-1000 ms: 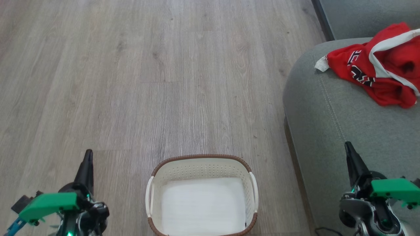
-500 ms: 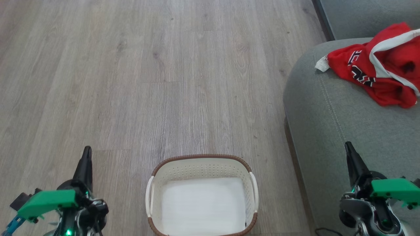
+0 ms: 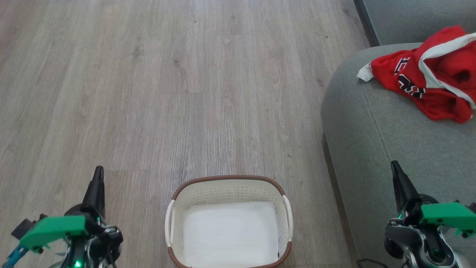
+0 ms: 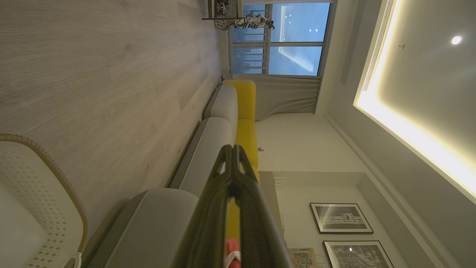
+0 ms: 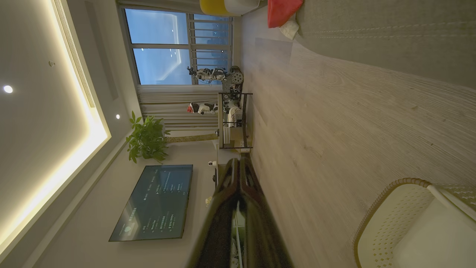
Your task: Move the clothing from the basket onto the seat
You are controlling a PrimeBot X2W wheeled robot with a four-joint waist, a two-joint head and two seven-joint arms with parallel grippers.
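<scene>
The red clothing with white trim and black letters lies crumpled on the grey-green seat at the upper right; a bit of it shows as clothing in the right wrist view. The cream basket stands on the floor at bottom centre with only its white bottom showing. My left gripper is shut, low at the left over the floor, holding nothing. My right gripper is shut over the seat's near end, well short of the clothing. Both pairs of fingertips meet in the wrist views: left gripper, right gripper.
Wood-look floor spreads ahead and to the left. A darker sofa part rises at the top right. Yellow cushions show along the sofa. A shelf unit, a plant and a wall screen stand far off.
My left gripper has drifted slightly left and up in the head view. The right gripper, basket and clothing have not moved.
</scene>
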